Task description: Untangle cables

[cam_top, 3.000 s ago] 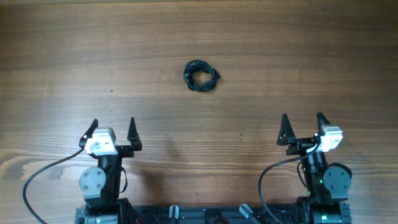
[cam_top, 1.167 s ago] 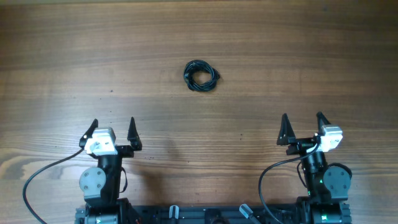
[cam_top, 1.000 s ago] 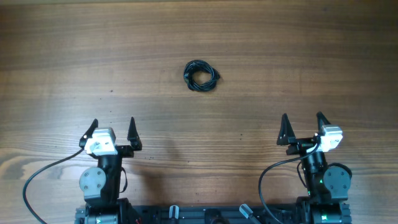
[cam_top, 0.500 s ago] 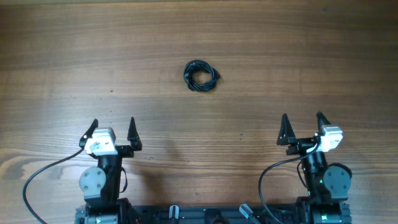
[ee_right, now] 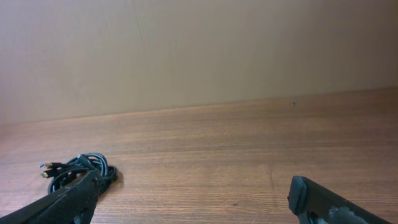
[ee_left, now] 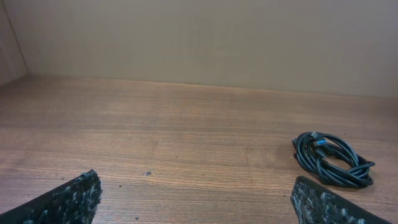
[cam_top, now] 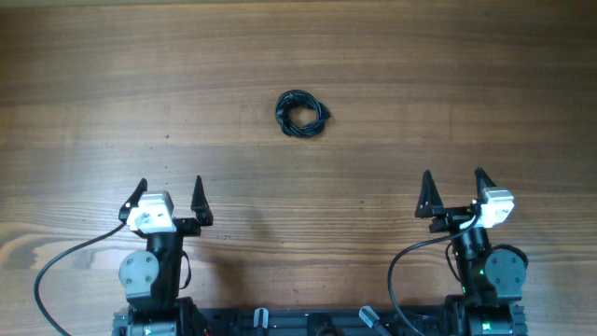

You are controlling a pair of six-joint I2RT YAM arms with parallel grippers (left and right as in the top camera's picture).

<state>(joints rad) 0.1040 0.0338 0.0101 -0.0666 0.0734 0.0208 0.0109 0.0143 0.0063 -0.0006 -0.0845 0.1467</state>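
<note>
The wooden table point(cam_top: 93, 75) fills the overhead view, and a plain beige wall point(ee_left: 199, 37) rises behind its far edge. The left arm point(cam_top: 149, 266) and the right arm point(cam_top: 490, 266) sit at the near edge, each with its jaws spread wide and gripping nothing. The cables point(cam_top: 301, 113) lie on the table as one small, nearly round coil. It has no clear long axis and sits well beyond both arms, roughly midway between them. In the right wrist view, small plug ends poke out of the coil's left side.

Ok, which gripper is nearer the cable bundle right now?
Left, slightly. The cables lie ahead and right of the left gripper, and ahead and farther left of the right gripper.
</note>
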